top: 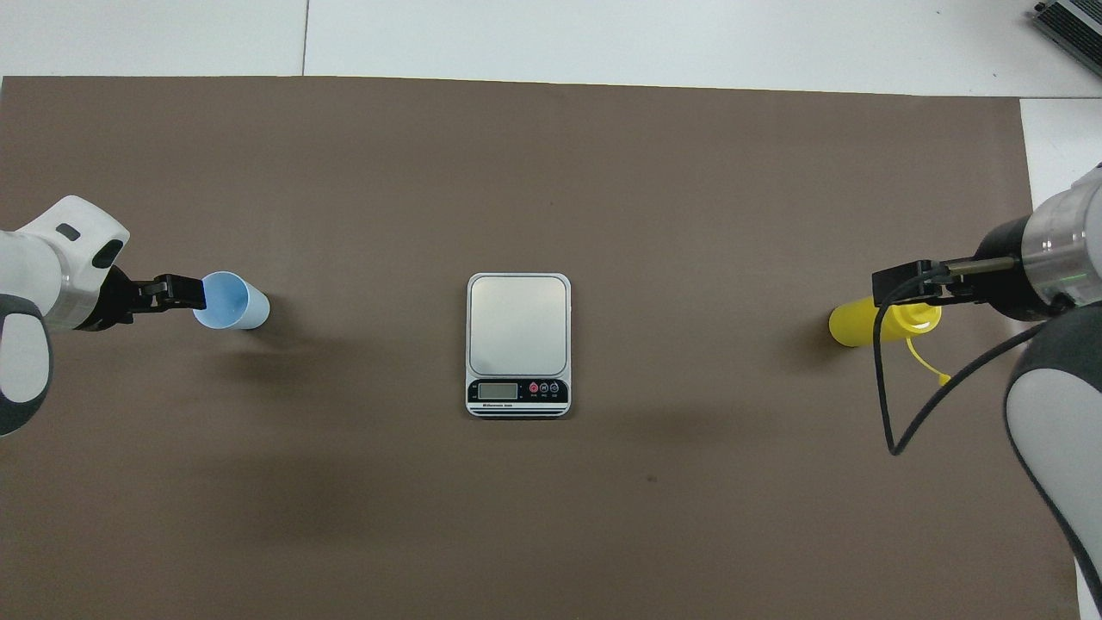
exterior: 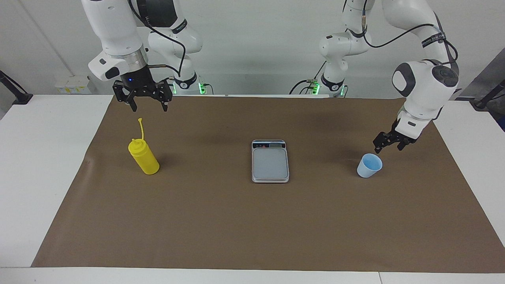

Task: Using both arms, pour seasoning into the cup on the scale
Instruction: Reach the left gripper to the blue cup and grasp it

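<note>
The seasoning, a yellow squeeze bottle (exterior: 144,158) (top: 852,325), stands on the mat toward the right arm's end, its cap strap sticking up. My right gripper (exterior: 150,106) (top: 902,284) hangs open over it, clear of the strap, and waits there. The light blue cup (exterior: 369,165) (top: 231,300) stands upright toward the left arm's end. My left gripper (exterior: 388,147) (top: 177,291) is open and low, just above the cup's rim on the side away from the scale, with nothing in it. The silver-grey scale (exterior: 270,162) (top: 518,325) lies mid-mat with a bare plate.
A brown mat (exterior: 236,221) covers most of the white table (exterior: 43,157). Wide bare stretches of mat separate the scale from the bottle and from the cup. Both arm bases stand at the table's edge nearest the robots.
</note>
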You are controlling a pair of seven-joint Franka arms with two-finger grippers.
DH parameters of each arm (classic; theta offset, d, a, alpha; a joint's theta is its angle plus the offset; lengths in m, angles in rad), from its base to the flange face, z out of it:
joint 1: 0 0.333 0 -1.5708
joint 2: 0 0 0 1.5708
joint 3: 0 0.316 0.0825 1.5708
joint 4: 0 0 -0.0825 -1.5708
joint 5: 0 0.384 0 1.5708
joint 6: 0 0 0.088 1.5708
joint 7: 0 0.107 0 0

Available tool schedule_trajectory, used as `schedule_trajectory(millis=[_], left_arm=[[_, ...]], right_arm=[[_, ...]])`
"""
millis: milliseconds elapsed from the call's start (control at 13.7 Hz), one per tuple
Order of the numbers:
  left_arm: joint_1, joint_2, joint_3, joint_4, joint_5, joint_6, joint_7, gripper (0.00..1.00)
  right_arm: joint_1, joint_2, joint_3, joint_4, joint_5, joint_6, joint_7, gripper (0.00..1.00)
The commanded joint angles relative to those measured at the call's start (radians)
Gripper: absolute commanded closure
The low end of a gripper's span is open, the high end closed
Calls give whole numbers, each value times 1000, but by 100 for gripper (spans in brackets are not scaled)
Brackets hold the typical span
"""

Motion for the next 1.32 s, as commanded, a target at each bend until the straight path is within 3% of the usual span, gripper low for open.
schedule_trajectory(millis=[0,220,805,1024,1098,1244], left_arm=[[6,46,-6,-2,-19,60,-73,0],[-1,91,-6,-11,-19,87,-112,0],[-9,103,-6,-64,-19,132,-113,0],[-9,103,-6,-62,-19,132,-84,82],[-9,103,-7,-62,-19,133,-74,100],[-9,105,-6,-50,-19,123,-44,100]], right_arm=[[-11,-19,3,-22,1,7,-21,0],[-11,-19,3,-22,1,7,-21,0],[-11,-17,3,-22,1,11,-22,0],[-11,-19,3,-22,1,-3,-21,0],[-11,-19,3,-19,1,-4,-24,0],[-10,-19,5,-19,1,-31,-16,0]])
